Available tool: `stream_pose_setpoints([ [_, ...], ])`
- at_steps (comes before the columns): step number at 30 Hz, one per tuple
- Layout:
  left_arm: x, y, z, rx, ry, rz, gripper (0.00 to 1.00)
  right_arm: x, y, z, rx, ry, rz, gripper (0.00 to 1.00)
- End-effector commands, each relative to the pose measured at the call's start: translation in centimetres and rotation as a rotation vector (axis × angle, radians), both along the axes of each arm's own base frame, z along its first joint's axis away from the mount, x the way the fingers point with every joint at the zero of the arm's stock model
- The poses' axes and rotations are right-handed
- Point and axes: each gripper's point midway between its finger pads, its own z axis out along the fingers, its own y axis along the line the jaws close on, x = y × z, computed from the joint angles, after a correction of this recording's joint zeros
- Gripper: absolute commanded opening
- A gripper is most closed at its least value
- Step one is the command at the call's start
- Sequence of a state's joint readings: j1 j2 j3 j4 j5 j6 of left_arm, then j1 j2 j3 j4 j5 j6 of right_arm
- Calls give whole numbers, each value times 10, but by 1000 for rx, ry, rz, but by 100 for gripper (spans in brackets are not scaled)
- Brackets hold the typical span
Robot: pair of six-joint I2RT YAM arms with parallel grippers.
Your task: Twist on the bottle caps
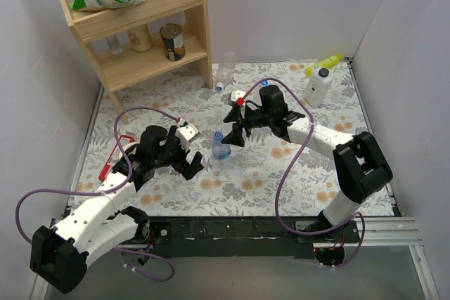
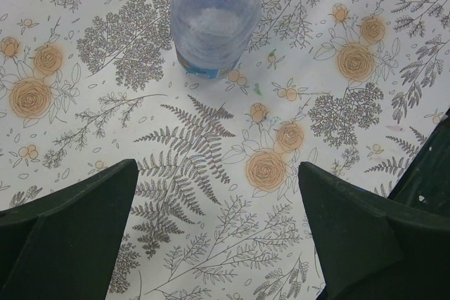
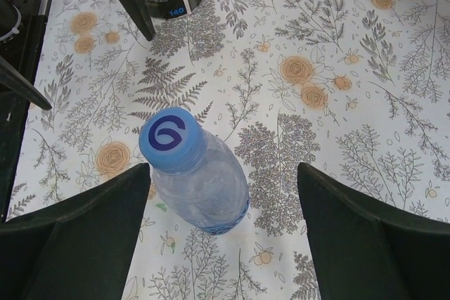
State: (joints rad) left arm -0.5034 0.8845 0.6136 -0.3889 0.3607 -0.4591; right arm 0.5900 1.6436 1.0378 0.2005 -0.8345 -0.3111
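Bottle (image 1: 222, 150) of clear plastic stands upright near the middle of the flower-patterned table (image 1: 281, 173), a blue cap (image 1: 220, 135) already sitting on its neck; the right wrist view shows the cap (image 3: 172, 140) marked with a dark swirl. The right gripper (image 1: 235, 131) hangs just beside and above the bottle (image 3: 211, 198), its fingers (image 3: 373, 237) spread wide and grasping nothing. The bottle stands between them, close to one finger, and whether they touch cannot be told. The left gripper (image 1: 188, 164) hovers over the table on the bottle's other side, near it but apart, fingers (image 2: 70, 230) likewise released and holding nothing. In its wrist view, the bottle (image 2: 214, 22) stands ahead of the gap. A second clear bottle (image 1: 225, 68) lies at the foot of a wooden shelf (image 1: 140, 15) at the far left. A tin can (image 1: 171, 41) sits on that shelf. A white bottle with a dark cap (image 1: 320, 86) stands at the far right.
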Motion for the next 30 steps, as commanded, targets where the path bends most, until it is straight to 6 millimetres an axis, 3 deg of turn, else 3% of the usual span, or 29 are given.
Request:
stream_pose_setpoints([
  [1, 1, -3, 17, -27, -45, -28, 98, 7, -3, 26, 19, -60, -34, 92],
  [8, 12, -3, 40, -75, -74, -3, 98, 29, -32, 66, -51, -91, -189, 93],
  [11, 34, 9, 55, -92, -107, 84, 98, 58, -60, 84, -131, -84, -456, 93],
  [12, 41, 11, 63, -111, -123, 108, 98, 73, -79, 91, -184, -84, -601, 95],
  [18, 82, 45, 96, -196, -170, 334, 98, 100, -141, 109, -361, -165, -934, 99],
  [23, 106, 73, 121, -240, -195, 472, 98, 94, -157, 133, -356, -169, -1000, 98],
  [30, 108, 74, 121, -204, -198, 450, 98, 78, -161, 150, -289, -180, -991, 99],
])
